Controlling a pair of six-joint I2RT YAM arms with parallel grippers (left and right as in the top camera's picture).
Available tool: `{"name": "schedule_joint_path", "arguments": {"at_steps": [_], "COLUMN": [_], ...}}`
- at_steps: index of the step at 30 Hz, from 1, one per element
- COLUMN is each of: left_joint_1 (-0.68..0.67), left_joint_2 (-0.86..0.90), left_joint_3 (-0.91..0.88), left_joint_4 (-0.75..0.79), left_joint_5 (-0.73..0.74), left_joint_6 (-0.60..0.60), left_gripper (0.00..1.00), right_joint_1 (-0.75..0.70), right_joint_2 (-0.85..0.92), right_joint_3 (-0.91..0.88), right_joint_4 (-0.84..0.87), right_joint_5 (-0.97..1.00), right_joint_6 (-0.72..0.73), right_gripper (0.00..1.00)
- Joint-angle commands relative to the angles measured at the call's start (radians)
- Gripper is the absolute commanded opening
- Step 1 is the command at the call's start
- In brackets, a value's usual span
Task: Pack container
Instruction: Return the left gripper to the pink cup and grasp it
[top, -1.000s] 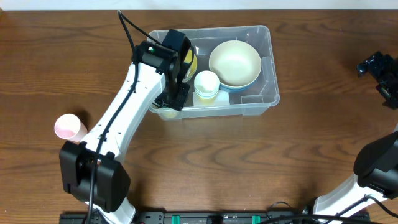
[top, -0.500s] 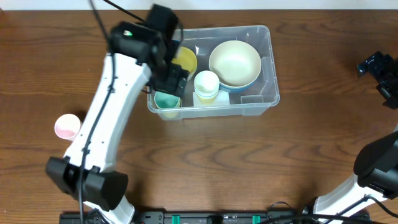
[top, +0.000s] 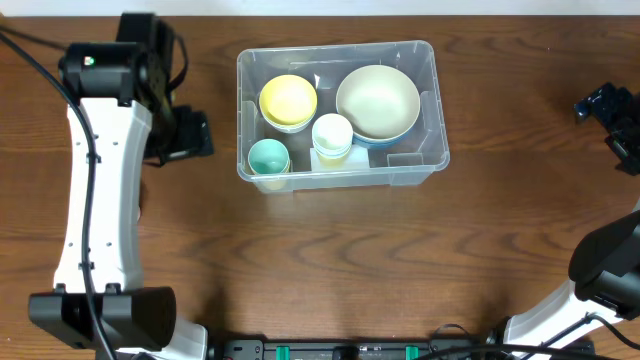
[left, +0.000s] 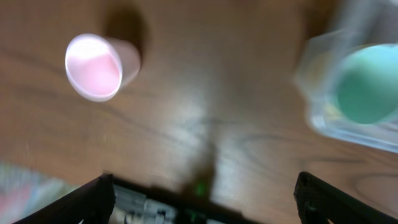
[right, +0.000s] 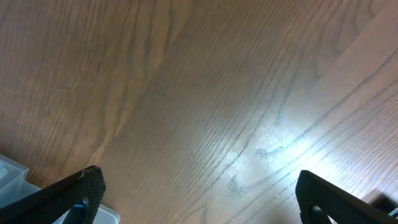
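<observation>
Listing by position. Container (top: 425, 165): clear bin, upright, far centre of the surface (top: 330, 260). Inside, far left: yellow bowl (top: 288, 100). Inside, far right: cream bowl (top: 377, 100) nested in a blue bowl (top: 388, 141). Inside, near left corner: teal cup (top: 268, 157). Inside, middle, between teal cup and blue bowl: cream cup (top: 332, 132). Pink cup (left: 94, 66): on the bare surface left of the container, well apart from it; seen only from my left wrist, blurred, so upright or lying I cannot tell. My left jaws: spread wide, holding nothing, above bare wood just left of the container. My right jaws: spread wide, holding nothing, above bare wood at the far right edge, well apart from the container.
</observation>
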Motion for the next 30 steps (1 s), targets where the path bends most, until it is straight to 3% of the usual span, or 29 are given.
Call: {"name": "schedule_joint_path", "arguments": {"at_steps": [1,8,16,22,30], "left_joint_1": [0.060,0.193,0.290,0.338,0.405], "left_joint_2": [-0.003,-0.074,-0.085,-0.069,-0.005], "left_joint_3": [-0.099,-0.371,-0.540,-0.622,-0.629], "left_joint_4": [0.035,0.246,0.500,0.649,0.719], "left_joint_5": [-0.018,0.031,0.056,0.053,0.050], "left_joint_6": [-0.035,-0.035,-0.035,-0.036,-0.059], "left_gripper": [0.92,0.92,0.93,0.93,0.93], "right_joint_1": [0.001,0.001,0.001,0.001,0.001], "right_joint_2": [-0.005,-0.005,-0.005,-0.005,-0.005], "right_joint_3": [-0.003,-0.003,-0.003,-0.003,-0.003], "right_joint_4": [0.001,0.001,0.000,0.001,0.001], "right_joint_5": [0.007,0.007,0.007,0.007,0.007], "right_joint_6": [0.016,0.016,0.016,0.016,0.016], "right_gripper": [0.99,0.99,0.99,0.99,0.99]}}
